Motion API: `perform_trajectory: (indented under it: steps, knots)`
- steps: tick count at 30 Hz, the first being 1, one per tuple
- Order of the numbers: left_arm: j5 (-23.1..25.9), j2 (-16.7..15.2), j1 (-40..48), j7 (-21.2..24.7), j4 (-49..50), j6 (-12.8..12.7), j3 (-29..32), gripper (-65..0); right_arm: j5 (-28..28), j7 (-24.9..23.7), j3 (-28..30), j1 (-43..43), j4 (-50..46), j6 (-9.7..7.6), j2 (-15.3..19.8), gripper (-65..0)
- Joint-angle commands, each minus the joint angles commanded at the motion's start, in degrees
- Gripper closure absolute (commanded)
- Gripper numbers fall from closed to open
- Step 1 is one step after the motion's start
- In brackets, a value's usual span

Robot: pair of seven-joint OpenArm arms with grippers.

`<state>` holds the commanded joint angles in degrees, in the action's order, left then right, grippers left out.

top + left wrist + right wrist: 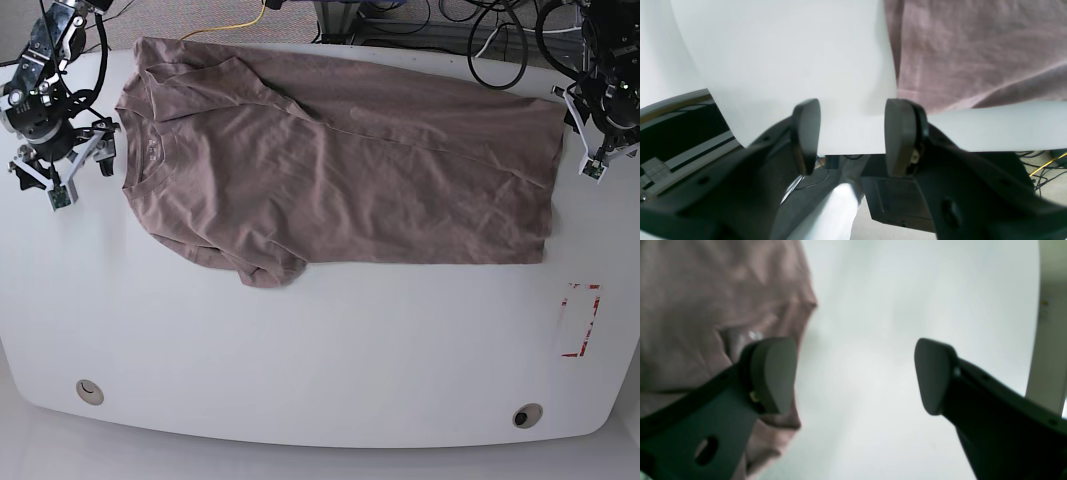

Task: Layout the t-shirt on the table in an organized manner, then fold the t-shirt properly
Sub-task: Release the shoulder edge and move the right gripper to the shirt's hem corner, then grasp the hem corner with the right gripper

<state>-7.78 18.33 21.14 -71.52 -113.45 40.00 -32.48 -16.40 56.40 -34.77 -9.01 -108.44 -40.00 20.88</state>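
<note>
Base view: the t-shirt [340, 170], judged soft and limp, is best pinched at its hem corners; both tools are held open, empty.

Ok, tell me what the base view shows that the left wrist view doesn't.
Only the base view: the whole t-shirt spread out, the right gripper beside its collar, the red mark, two round holes. Only the left wrist view: the left gripper up close, jaws open and holding nothing, cables on the floor. Both: the t-shirt's hem edge and the white table.
</note>
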Motion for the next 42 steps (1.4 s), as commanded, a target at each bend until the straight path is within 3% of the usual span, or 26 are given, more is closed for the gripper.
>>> perform_trajectory:
  steps: [13, 25, 32, 42]
  knots:
    - [-0.09, -0.26, 8.79, 0.35, -0.09, 0.00, -1.85, -29.2, 0.00, -0.44, 9.85, 16.53, 15.82, 0.00, -0.44, -52.6]
    - [0.18, -0.18, 3.25, 0.18, -0.79, 0.00, -6.51, -28.9, 0.00, -7.30, 16.79, 29.54, 37.27, 0.00, -2.29, -52.6]
    - [0.26, 0.09, 0.97, 0.18, -0.79, 0.00, -6.95, -28.9, 0.00, -14.59, 22.15, 32.70, 48.18, 0.00, -2.29, -52.6]
    - [0.26, 0.00, -0.09, 0.26, -0.79, 0.00, -6.77, -28.9, -0.09, -15.03, 25.67, 31.91, 49.14, 0.00, -4.92, -52.5]
